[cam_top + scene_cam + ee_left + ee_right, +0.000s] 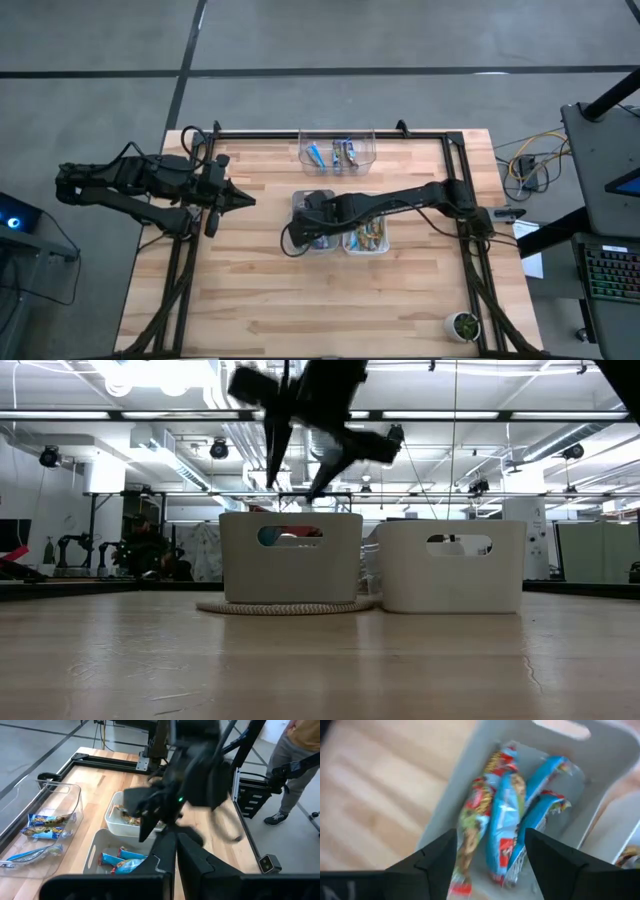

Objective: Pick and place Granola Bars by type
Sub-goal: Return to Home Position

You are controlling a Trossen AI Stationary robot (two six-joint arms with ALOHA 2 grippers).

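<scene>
Several blue-wrapped granola bars (507, 815), with a greenish-gold one (472, 820) beside them, lie in the grey bin (300, 205). My right gripper (491, 832) is open just above that bin, its fingers standing over the bars and apart from them. In the low view the right gripper (297, 485) is above the bin's rim (290, 515). Tan bars (127, 817) lie in the white bin (385, 245) to the right. More bars (340, 152), blue and tan, lie in the clear bin (305, 140) at the far edge. My left gripper (248, 200) is shut and waits over the table's left.
The grey and white bins stand side by side at mid-table, and a pale rope coil (285, 606) shows under the grey one. A small potted plant (463, 325) sits at the near right corner. A person (300, 750) stands beyond the table's right side.
</scene>
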